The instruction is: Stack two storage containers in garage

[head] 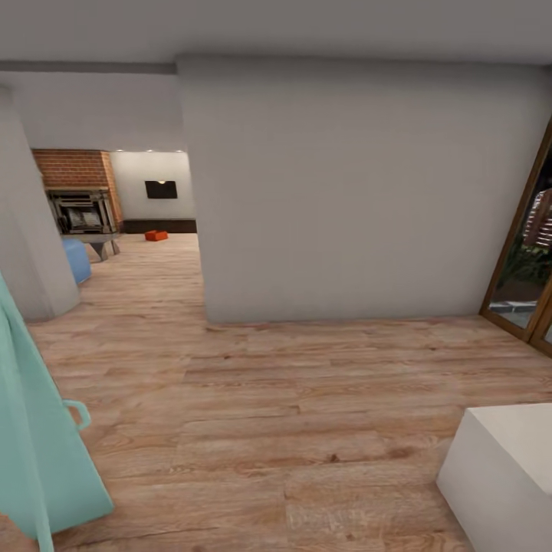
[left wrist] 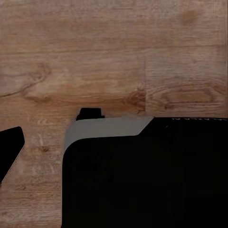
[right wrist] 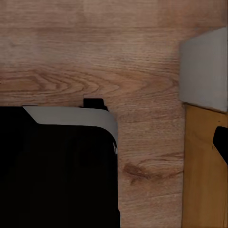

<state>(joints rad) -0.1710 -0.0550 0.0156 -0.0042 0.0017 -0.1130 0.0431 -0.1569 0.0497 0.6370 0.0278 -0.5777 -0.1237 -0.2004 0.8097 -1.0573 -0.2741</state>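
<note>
One orange-red storage container (head: 156, 235) before my view, right of one brick fireplace (head: 77, 188), one black TV (head: 161, 189) above it.

- Bin (head: 156, 235): far off on the living room floor, too small to show its walls or whether it is one bin or two.
- TV (head: 161, 189): a small dark patch, no detail.
- Fireplace (head: 78, 192): its left side is hidden behind the near wall.
- Teal object (head: 38, 452): cut by the left edge.
- White box (head: 506, 475): cut by the corner.
- Glass door (head: 529, 261): cut by the right edge.
- Both wrist views: the black robot body (left wrist: 142, 175) hides much of the plank floor (left wrist: 114, 57); gripper state cannot be read.
</note>
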